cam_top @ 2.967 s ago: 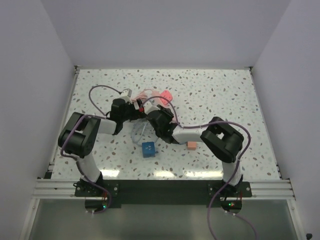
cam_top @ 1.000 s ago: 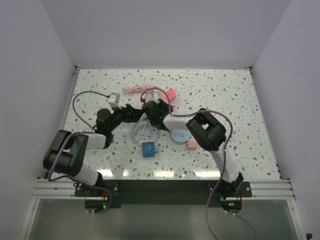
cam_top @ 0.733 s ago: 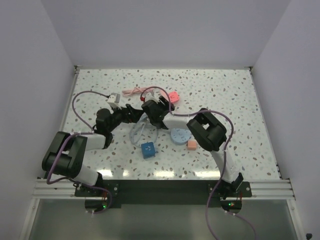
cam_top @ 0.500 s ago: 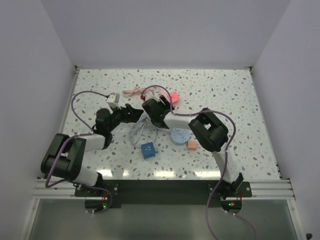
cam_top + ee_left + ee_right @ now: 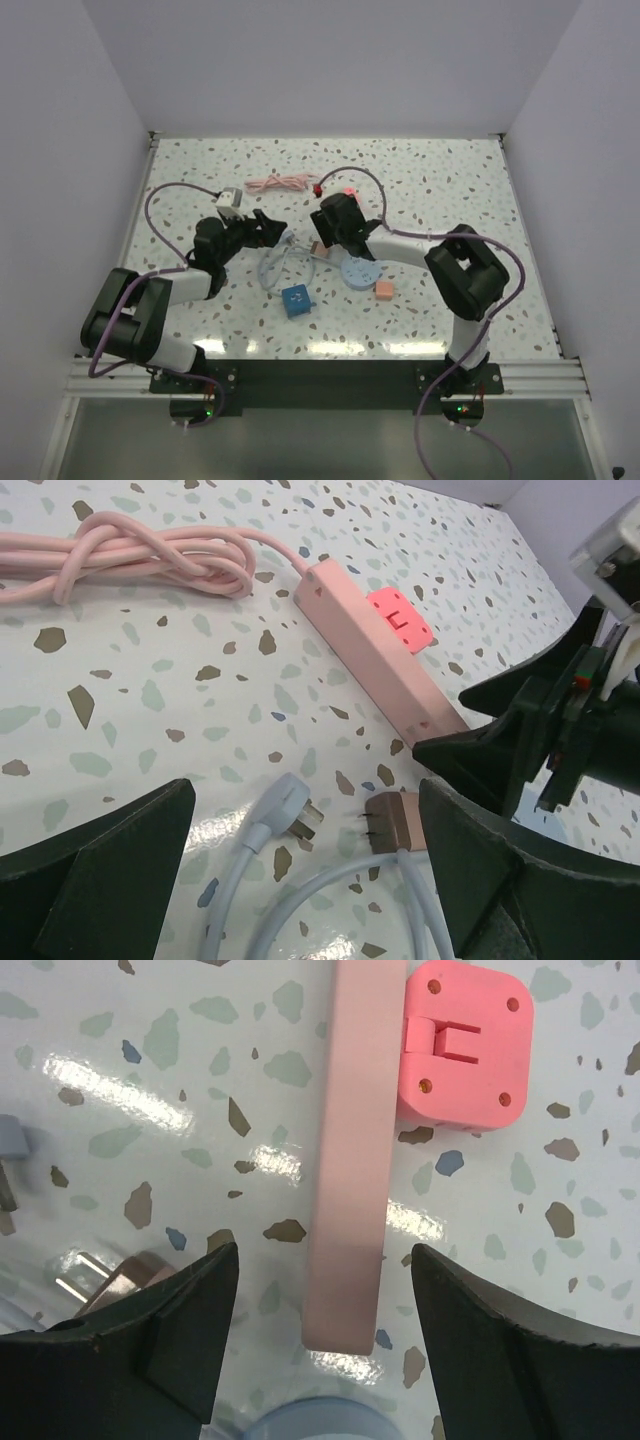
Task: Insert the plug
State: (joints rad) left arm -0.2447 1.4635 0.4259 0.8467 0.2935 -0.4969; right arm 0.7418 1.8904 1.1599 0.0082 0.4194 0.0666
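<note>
A pink power strip (image 5: 370, 660) lies on the speckled table, its pink cable (image 5: 130, 565) bundled at the far left. A grey plug (image 5: 290, 805) with its grey cable (image 5: 272, 265) lies flat, prongs toward a small brown two-pin plug (image 5: 395, 820). My left gripper (image 5: 300, 880) is open just before both plugs and touches neither. My right gripper (image 5: 325, 1335) is open, straddling the near end of the strip (image 5: 350, 1150) without touching it. In the top view the left gripper (image 5: 272, 230) and right gripper (image 5: 322, 243) face each other closely.
A pink square block (image 5: 465, 1040) lies against the strip's far side. A blue disc (image 5: 360, 271), an orange cube (image 5: 383, 290) and a blue cube (image 5: 296, 299) lie nearer the arm bases. The right gripper's black fingers (image 5: 520, 720) stand close to the left gripper.
The right gripper has opened and it has turned and come down a little, now over the strip's near end. The left arm has risen and shifted a little and stays open.
</note>
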